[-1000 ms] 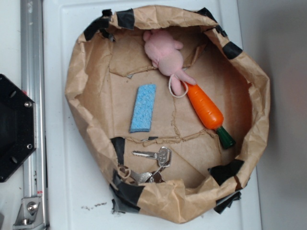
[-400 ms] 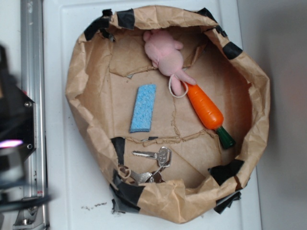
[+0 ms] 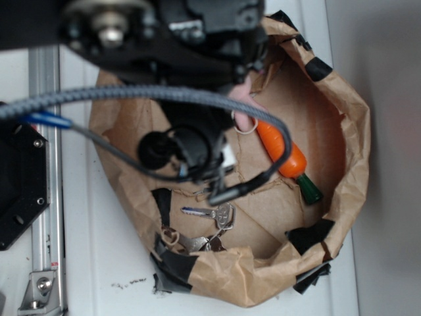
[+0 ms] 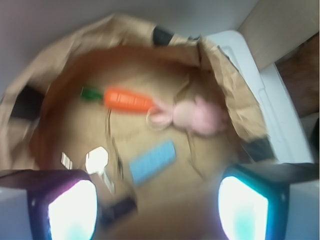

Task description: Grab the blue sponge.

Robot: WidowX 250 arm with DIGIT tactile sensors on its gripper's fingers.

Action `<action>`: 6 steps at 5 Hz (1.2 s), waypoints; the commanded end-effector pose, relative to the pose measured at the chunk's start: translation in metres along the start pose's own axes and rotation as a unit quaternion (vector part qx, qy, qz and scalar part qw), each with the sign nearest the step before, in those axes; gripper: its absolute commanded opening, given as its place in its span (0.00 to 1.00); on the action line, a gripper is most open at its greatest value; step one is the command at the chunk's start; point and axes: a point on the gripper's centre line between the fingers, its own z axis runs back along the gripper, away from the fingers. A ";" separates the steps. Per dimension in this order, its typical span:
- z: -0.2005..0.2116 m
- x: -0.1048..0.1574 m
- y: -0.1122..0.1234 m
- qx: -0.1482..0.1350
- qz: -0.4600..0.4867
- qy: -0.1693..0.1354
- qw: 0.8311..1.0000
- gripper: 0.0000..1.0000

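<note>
In the wrist view the blue sponge (image 4: 152,161) lies flat on the brown paper floor, a thin light-blue rectangle set on a slant. My gripper (image 4: 157,210) hangs above it, open, with nothing between the jaws. Its two fingers (image 4: 72,210) show at the lower corners, glowing white, and the sponge sits between and just beyond them. The wrist picture is blurred by motion. In the exterior view my black arm (image 3: 187,141) covers the spot where the sponge lies, so sponge and fingertips are hidden there.
A crumpled brown paper bag wall (image 3: 355,131) rings the work area. Inside lie an orange toy carrot (image 3: 286,155), a pink plush (image 4: 197,115) and a bunch of keys (image 3: 214,214). A black base (image 3: 20,178) and metal rail (image 3: 46,250) stand left.
The arm has swung in from the left edge and now hangs over the middle of the bag, covering the sponge and most of the plush. The objects have not moved.
</note>
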 end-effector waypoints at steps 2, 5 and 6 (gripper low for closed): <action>-0.105 -0.032 0.000 -0.053 0.150 0.048 0.986 1.00; -0.145 -0.043 -0.014 -0.026 0.152 0.099 0.983 0.51; -0.149 -0.043 -0.020 0.016 0.135 0.104 0.985 0.00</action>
